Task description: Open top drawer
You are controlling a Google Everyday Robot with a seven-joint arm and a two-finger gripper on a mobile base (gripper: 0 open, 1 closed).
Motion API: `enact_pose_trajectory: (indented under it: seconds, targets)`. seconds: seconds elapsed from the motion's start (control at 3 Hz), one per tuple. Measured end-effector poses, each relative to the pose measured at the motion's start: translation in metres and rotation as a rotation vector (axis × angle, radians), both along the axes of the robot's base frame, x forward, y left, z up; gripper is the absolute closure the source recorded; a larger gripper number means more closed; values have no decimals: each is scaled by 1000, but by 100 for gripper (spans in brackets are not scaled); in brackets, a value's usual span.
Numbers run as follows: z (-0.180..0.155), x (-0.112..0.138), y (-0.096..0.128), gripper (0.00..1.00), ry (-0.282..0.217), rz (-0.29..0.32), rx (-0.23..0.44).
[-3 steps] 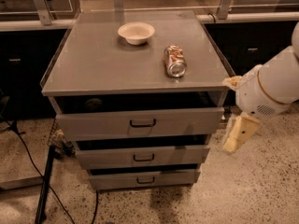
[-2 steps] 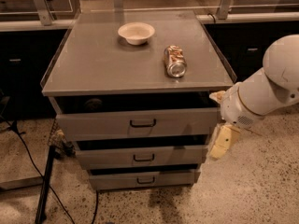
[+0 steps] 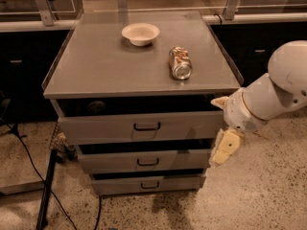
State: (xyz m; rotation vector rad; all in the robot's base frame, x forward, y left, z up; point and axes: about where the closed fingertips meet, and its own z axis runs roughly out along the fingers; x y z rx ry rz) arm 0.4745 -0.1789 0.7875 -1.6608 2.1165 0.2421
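The top drawer (image 3: 105,128) is the widest of three grey drawers in a grey metal cabinet, with a small black loop handle (image 3: 147,126) at its centre. A dark gap shows between its front and the cabinet top. Two narrower drawers (image 3: 110,162) sit below it, each with a like handle. My gripper (image 3: 225,147) hangs from the white arm (image 3: 268,95) at the right edge of the drawer fronts, level with the top and middle drawers. It is to the right of the handle and apart from it.
On the cabinet top (image 3: 96,66) stand a white bowl (image 3: 140,33) at the back and a drink can (image 3: 180,63) lying on its side. Dark counters run behind. A black stand leg and cables (image 3: 45,195) lie on the speckled floor at the left.
The arm and gripper have moved left, from beside the cabinet's right corner to the right edge of the drawer fronts. The drawers, bowl and can have not moved.
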Motion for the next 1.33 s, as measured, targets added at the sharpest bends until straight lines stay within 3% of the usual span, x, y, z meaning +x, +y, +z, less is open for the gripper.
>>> enact_pose_trajectory:
  seconds: [0.67, 1.33]
  targets:
    - [-30, 15, 13, 0, 40, 31, 139]
    - [-47, 37, 25, 0, -20, 41, 191]
